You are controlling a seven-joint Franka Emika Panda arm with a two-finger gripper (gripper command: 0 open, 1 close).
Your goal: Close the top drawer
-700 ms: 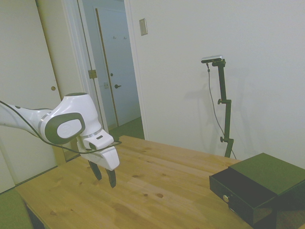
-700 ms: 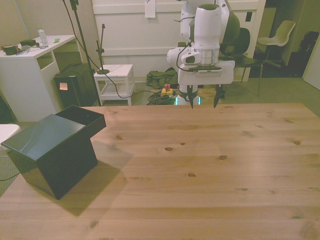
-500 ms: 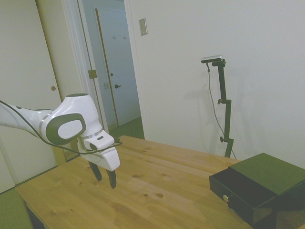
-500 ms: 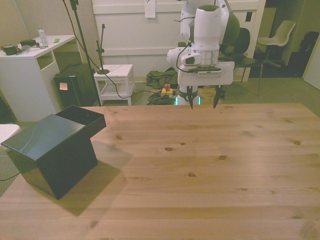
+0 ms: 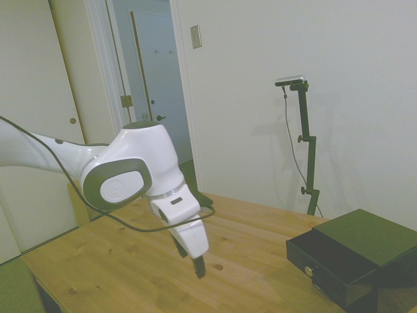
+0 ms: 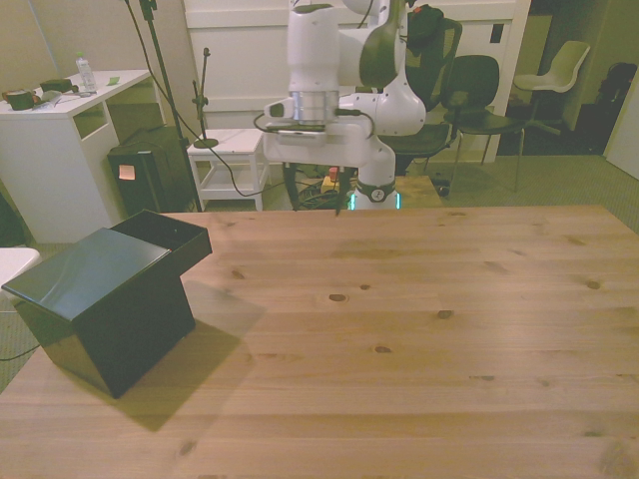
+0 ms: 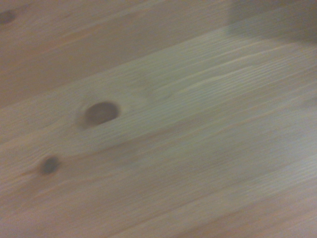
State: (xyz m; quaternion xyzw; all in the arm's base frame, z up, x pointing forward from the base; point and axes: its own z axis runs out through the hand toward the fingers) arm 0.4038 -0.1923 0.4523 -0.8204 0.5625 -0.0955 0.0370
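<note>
Since the earlier frames the arm had swung across the table [image 5: 247, 228] toward the cabinet's side and turned at the wrist, so the gripper [image 5: 199, 264] now hung slightly higher over the boards and showed its narrow edge to the side camera. That put the hand nearer the work, but not at it. The top drawer [image 5: 319, 261] was still pulled out of the black cabinet [image 5: 365, 238], well apart from the hand, with its front panel and brass knob [image 5: 308, 270] turned roughly toward the hand. I judged the approach only begun and the push not yet started.

The hand was fully open. The side view had it edge-on, but in the front view its fingers stood apart against dark clutter behind the table. I saw nothing held in it.

The wrist camera gave me only blurred planks and a couple of knots, plus a dark patch at one corner I could not identify. The lower drawers were cut off in the side view and faced away in the front view.
</note>
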